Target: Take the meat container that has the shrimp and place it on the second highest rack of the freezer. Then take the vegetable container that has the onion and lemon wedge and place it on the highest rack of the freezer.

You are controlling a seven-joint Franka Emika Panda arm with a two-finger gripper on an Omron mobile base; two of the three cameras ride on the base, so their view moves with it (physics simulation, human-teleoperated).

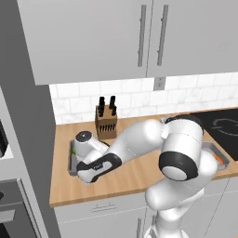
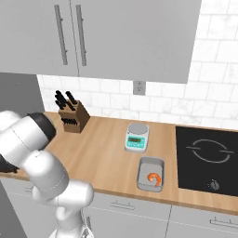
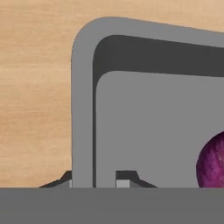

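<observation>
Veg tray (image 3: 148, 131): sits flat on the counter (image 1: 135, 179) at its left end, just in front of the knife block (image 1: 106, 122); the hand covers most of it in the left base view, so only its left rim and a bit of green, likely the lemon wedge (image 1: 74, 151), stick out.
Onion (image 3: 211, 162): lies on the tray floor, well in from the rim, at the right edge of the hand view.
Shrimp tray (image 2: 151, 174): rests on the counter near the front edge, between the scale (image 2: 137, 136) and the cooktop (image 2: 209, 158), with the shrimp (image 2: 155, 178) in it; it is well apart from the veg tray.
Why so: the arm reaches low and left over the veg tray, so the grip looks aimed at that tray, though the task names the shrimp tray first.
Gripper (image 3: 93, 183): the two tips stand either side of the tray's side wall, one outside over the wood, one inside over the tray floor.
Opening: about twice the width of the rim between the tips; the jaws look not yet closed onto the wall.
Hold: judged no grip yet on the veg tray; the tray is not yet lifted, its base level with the counter.
Freezer: racks not visible here.
</observation>
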